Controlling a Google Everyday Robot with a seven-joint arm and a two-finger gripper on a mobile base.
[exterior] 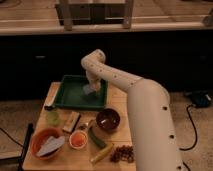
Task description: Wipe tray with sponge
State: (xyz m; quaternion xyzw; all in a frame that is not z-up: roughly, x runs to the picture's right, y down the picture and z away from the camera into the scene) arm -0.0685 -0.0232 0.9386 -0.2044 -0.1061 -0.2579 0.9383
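My tool (92, 86) is down inside the tray (67, 95), toward its right half, and the sponge (89, 91) sits at its tip, pale against the green floor. Whether I grip the sponge or only press on it, I cannot tell.

To wipe well, I judge I should keep the sponge flat and the pressure light and even. I should start at the left rim and work rightward in overlapping strokes, stopping just short of each raised edge. Too much push could slide the tray across the bench (67, 159) into the things near its front.

Along the front of the bench, from the left, are:
- a greenish cup (52, 118)
- a big orange bowl (37, 139) with a folded cloth (50, 146) in it
- a tan block (71, 121) just beside the tray's front rim
- a small orange dish (78, 140)
- a dark bowl (108, 120)
- a green vegetable (97, 137)
- a dark cluster (122, 153), perhaps grapes

Behind the bench stands a dark cabinet front under a pale counter. The floor is speckled, and a black cable (192, 125) trails at the far right
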